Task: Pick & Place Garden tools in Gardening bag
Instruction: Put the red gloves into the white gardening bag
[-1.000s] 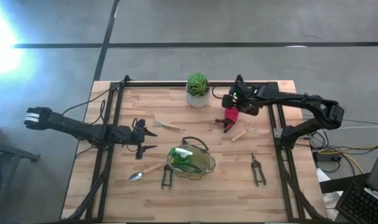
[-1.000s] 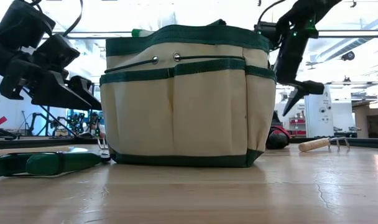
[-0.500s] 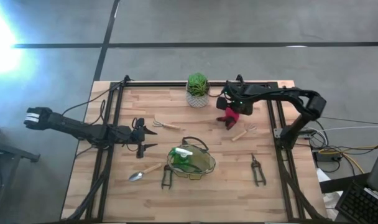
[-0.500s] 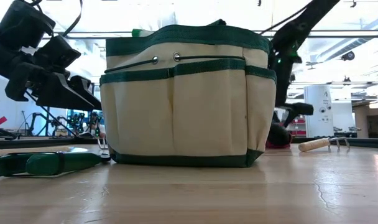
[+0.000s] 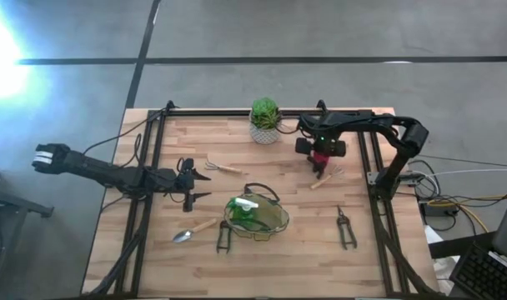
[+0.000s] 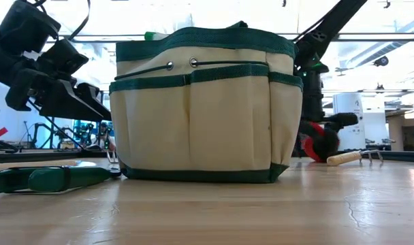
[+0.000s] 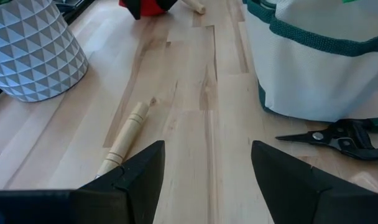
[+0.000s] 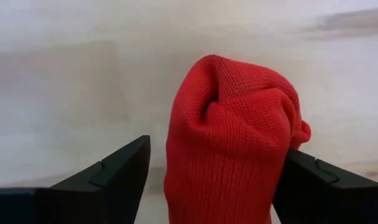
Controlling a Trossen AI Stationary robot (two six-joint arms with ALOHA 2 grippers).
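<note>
The right gripper [image 8: 207, 180] has come down since a second ago and now stands over the red knitted item [image 8: 229, 137], fingers spread on either side of it and not yet clenched. That item lies on the table [image 5: 378, 250] beside the rake [image 5: 324, 177], near the potted plant [image 5: 265, 119]. The left gripper [image 7: 206, 174] hangs released over bare wood, unmoved, near a wooden handle [image 7: 124, 138]. The gardening bag [image 5: 256, 217] sits mid-table, shears [image 5: 346, 227] to its right with open room around them. No writing is readable.
</note>
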